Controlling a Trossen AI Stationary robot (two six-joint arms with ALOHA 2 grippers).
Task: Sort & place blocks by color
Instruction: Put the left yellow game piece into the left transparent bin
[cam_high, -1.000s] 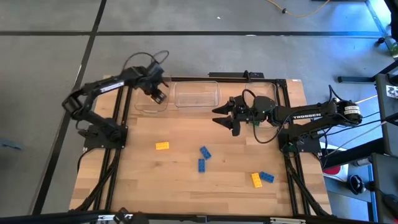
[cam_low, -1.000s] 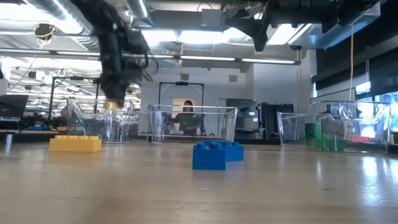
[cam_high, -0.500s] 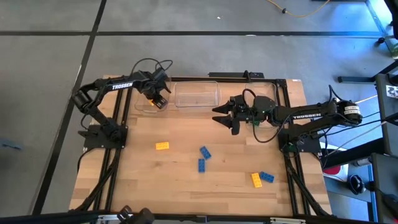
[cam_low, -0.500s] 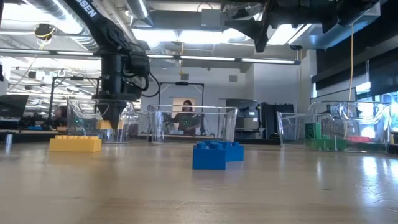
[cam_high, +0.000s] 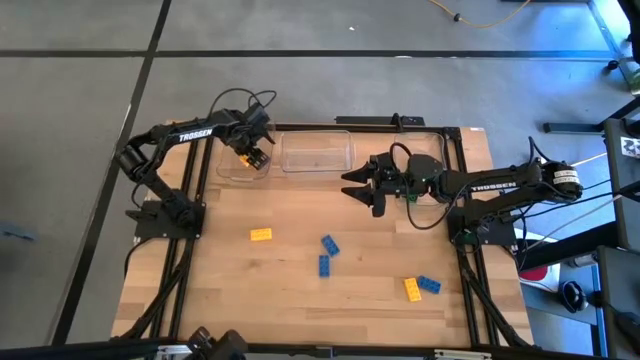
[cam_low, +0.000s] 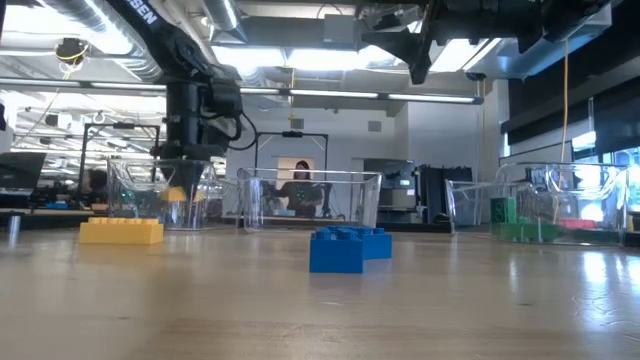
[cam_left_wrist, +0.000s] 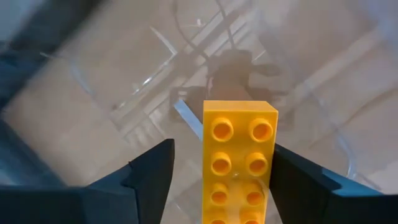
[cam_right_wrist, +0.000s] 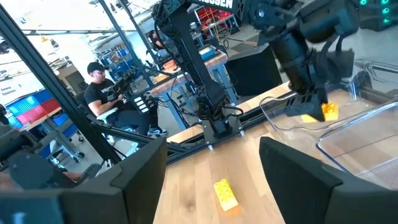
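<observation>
1. Wooden worktop (cam_high: 300, 300) holds loose blocks; clear bins sit along its far edge.
2. Left claw (cam_high: 255, 155) hangs over the left bin (cam_high: 228, 172), fingers spread, one yellow block (cam_left_wrist: 239, 158) resting between them.
3. Let it drop straight down inside the walls.
4. Right claw (cam_high: 362, 187) waits open nearby, holding nothing.

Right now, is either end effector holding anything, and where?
Yellow studded plastic brick sits between left end effector fingers, one clear of it; right end effector empty.
</observation>
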